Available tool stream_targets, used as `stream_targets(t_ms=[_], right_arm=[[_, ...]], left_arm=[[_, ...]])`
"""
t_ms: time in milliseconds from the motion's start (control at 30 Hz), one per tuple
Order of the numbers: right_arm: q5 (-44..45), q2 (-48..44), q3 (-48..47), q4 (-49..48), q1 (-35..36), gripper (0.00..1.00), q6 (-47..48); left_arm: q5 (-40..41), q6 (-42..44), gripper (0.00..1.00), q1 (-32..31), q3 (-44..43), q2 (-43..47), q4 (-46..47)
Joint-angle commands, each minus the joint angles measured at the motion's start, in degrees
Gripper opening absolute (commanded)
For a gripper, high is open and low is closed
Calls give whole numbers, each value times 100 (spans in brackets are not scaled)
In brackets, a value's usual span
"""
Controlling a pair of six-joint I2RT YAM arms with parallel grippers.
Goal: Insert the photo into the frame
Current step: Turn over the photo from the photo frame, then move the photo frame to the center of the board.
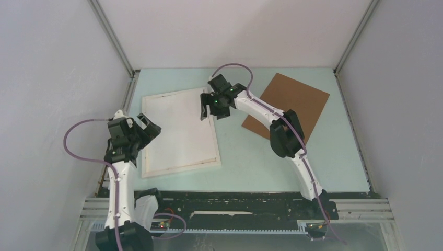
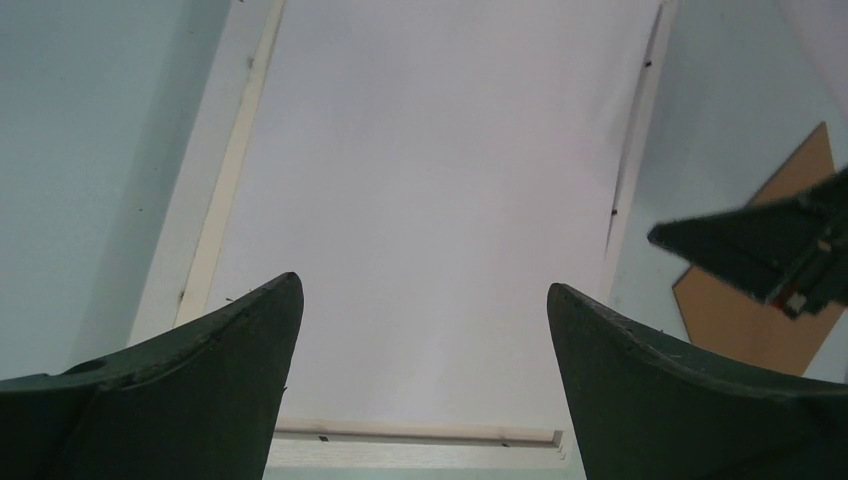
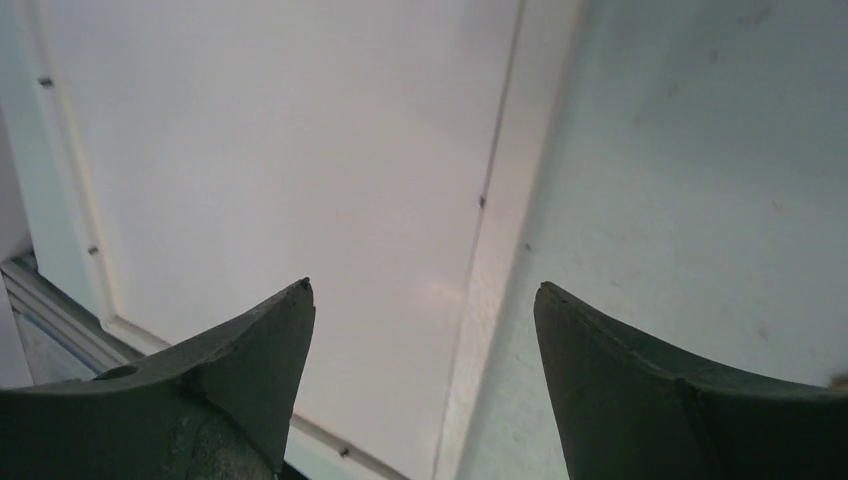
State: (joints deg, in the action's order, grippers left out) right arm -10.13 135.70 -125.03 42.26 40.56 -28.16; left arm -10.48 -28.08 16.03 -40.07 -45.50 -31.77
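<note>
Currently, nearest the arm bases, the left gripper point(image 2: 423, 283) hangs over the left side of the frame point(image 1: 180, 168) with its jaws spread wide and nothing between them.

The frame lies flat on the table point(image 1: 251, 162), back side up, left of centre. Within its narrow rim rests a plain white sheet, judged to be the photo point(image 1: 180, 128) lying face down; no printed side shows in any view. The sheet appears to sit flat inside the rim on both long sides, but not every corner can be checked.

Further out, the right gripper point(image 3: 422, 285) hovers above the frame's right rim near the far corner, its jaws parted and holding nothing.

Farthest, to the right, the brown backing board point(image 1: 292, 102) lies on the table, well apart from the frame.

Handling assessment:
- The photo is judged thin, light and easily bent. Lying flat in the recess it offers no free edge to pinch, so any correction calls for a light press or nudge near a border, not a grasp on the middle.
- The frame is judged stiff but light, and likely to slide on the smooth table. It should be taken by its rim, or steadied there while the other arm works.
</note>
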Motion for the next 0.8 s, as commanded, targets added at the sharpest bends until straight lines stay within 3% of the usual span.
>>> stream_targets(t_ms=[0,133,300,567,767], right_arm=[[-686,-784,826,-132,-288,87,387],[-1603,-1017,1830,-784,-503,85,81],[-2337,-1322,3024,-1982,-573,85,-400],[-2786,-1188,3497,-2785,-500,84,-758],[-2877,-1125,3579,-3082,-448,83,-959]], left_arm=[[268,-319,100,434,-491,-499,188],[453,-736,100,941,-432,-1355,907],[484,-771,100,1087,-495,-2545,1503],[630,-672,100,1216,-390,-3154,1771],[-975,-1032,100,1149,-159,-3834,2583]])
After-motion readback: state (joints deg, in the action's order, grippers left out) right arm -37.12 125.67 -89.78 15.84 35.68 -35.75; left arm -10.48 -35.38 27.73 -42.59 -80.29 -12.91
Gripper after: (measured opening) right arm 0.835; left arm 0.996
